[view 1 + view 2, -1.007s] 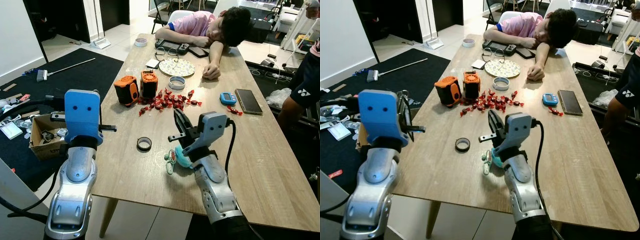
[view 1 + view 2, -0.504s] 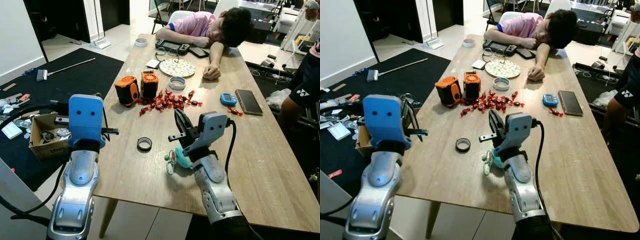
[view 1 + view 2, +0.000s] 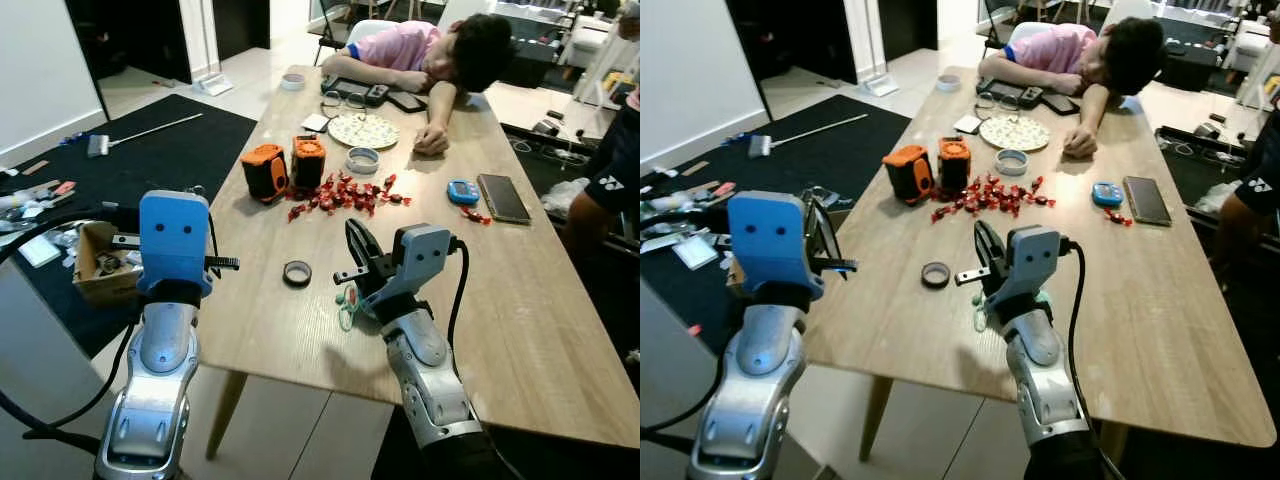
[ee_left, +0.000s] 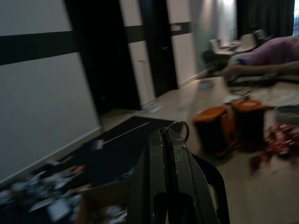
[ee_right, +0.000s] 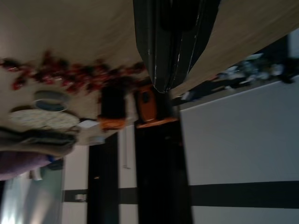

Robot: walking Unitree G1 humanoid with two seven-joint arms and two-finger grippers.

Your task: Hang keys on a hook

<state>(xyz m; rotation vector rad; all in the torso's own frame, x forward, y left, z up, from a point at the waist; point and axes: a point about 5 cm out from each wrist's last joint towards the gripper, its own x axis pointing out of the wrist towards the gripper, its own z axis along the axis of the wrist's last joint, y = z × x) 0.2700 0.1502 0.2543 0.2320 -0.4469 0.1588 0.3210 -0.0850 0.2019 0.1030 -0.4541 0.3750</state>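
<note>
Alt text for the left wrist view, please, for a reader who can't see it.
The left gripper, fingers shut on a metal key ring, is held up beside a wooden table. Beyond it, blurred, stand two orange-and-black devices and red candies, with a person slumped at the far end and a dim room behind.

Long wooden table (image 3: 520, 330) carrying scattered small items.
Lying on it: a tape roll (image 3: 296, 272), red candies (image 3: 345, 195), two orange devices (image 3: 285, 166), a patterned plate (image 3: 363, 130), a phone (image 3: 503, 197), and a teal keychain (image 3: 348, 305).
</note>
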